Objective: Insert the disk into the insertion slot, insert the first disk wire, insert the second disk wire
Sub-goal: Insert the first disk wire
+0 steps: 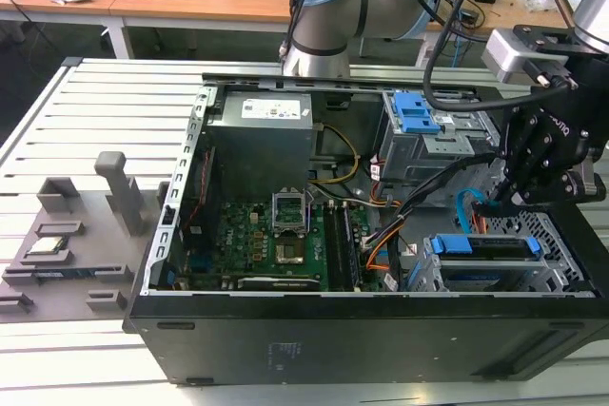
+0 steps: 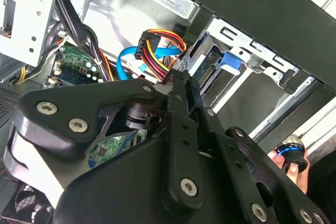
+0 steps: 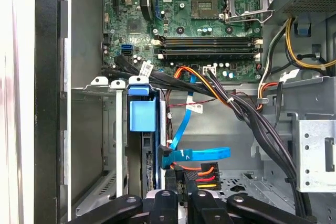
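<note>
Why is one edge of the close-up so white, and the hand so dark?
First wrist view: glare washes out the strip beside the case wall, while the motherboard is evenly lit. Second wrist view: the black hand, shut on the disk wire, looks dark against a bright background.

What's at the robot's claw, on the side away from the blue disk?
In the first wrist view, a black plug with red, orange and yellow wires sits at the gripper's fingertips, on the side away from the disk, beside a blue cable.
</note>
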### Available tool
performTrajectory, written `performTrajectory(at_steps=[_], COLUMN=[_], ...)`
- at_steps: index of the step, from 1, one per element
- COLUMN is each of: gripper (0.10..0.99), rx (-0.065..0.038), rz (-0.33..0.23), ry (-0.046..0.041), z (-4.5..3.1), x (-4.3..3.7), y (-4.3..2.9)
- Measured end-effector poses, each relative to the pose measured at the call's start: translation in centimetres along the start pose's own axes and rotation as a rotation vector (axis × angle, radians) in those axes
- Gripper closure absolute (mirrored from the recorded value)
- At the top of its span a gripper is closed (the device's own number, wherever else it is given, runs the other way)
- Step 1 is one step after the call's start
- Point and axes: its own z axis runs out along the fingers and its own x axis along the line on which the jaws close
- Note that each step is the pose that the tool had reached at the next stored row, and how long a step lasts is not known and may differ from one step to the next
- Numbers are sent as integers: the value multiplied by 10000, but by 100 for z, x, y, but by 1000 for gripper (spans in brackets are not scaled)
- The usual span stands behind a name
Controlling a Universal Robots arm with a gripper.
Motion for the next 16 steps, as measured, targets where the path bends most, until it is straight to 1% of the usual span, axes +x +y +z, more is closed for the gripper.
performTrajectory(at_steps=[7, 9, 10, 16], gripper=[918, 918, 918, 918], rx=[0, 0, 0, 0], rz=[0, 0, 0, 0], ry=[0, 1, 1, 0], z=[0, 1, 1, 7], x=[0, 15, 28, 173], y=[0, -1, -2, -8])
